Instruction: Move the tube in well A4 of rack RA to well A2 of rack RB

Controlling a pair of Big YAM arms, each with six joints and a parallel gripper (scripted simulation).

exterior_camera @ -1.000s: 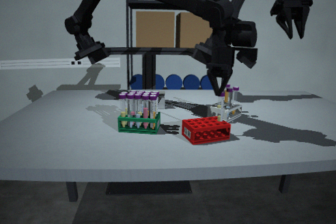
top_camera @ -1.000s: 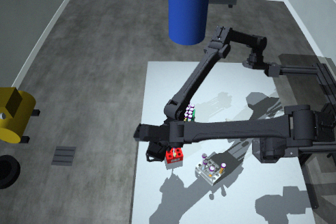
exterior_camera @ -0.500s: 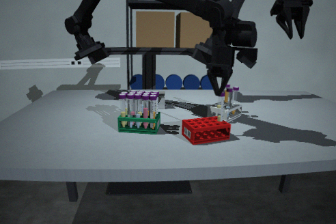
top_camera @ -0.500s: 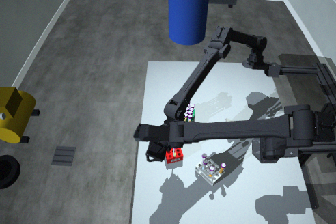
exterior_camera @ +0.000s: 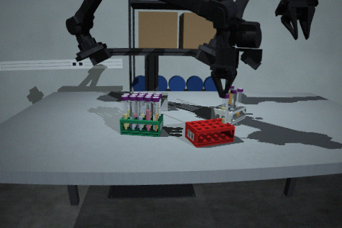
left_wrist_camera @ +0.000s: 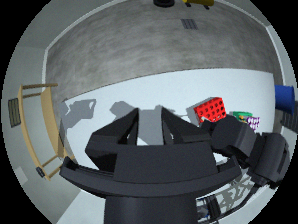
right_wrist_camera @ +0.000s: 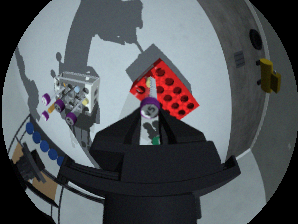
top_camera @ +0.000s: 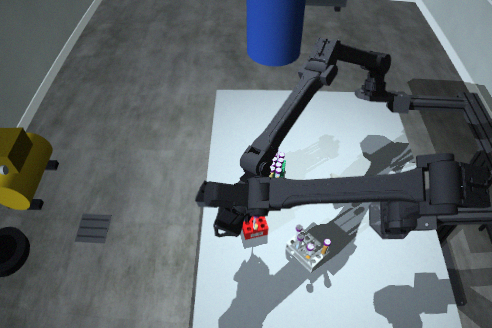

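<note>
The green rack RA [exterior_camera: 142, 133] [left_wrist_camera: 242, 114] stands with several purple-capped tubes upright in it; the arms partly hide it in the top view. The white rack RB [top_camera: 316, 265] [exterior_camera: 236, 117] [right_wrist_camera: 93, 101] holds several purple-capped tubes. My right gripper [exterior_camera: 224, 94] [right_wrist_camera: 149, 111] is shut on a purple-capped tube [exterior_camera: 226, 104] [right_wrist_camera: 150, 106] with yellow contents. The tube hangs roughly upright, its lower end near the red rack's edge. My left gripper [exterior_camera: 302, 37] [left_wrist_camera: 150, 111] is partly open and empty, high above the table. Well A4 of RA cannot be made out.
A red rack [top_camera: 257, 235] [exterior_camera: 215, 142] [left_wrist_camera: 210, 108] stands between the green and white racks, turned at an angle. The left arm [top_camera: 344, 190] crosses above the right arm's wrist in the top view. No lit lamp can be made out.
</note>
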